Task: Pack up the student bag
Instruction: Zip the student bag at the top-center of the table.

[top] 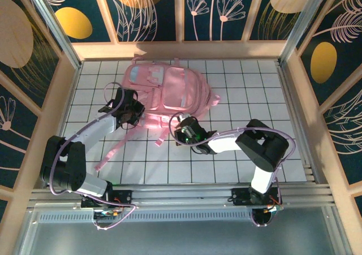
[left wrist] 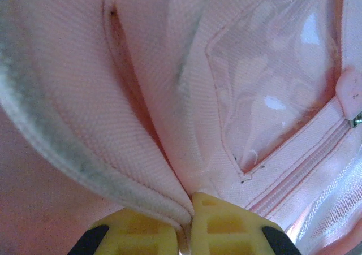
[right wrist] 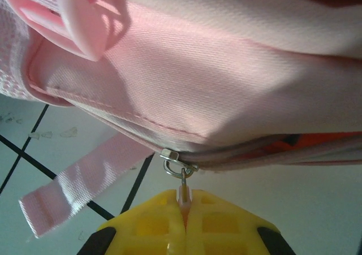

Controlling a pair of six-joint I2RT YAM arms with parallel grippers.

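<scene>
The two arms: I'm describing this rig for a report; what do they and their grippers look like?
The left arm and right arm each have black joint housings, white links and a pale purple cable alongside. Fingers on the left gripper and right gripper are yellow, moulded with square recesses, on black mounts.

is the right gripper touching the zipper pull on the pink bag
Touching. The right wrist view shows the right gripper with its yellow fingers pinched shut on the zipper pull of the student bag, with no gap between them.
</scene>
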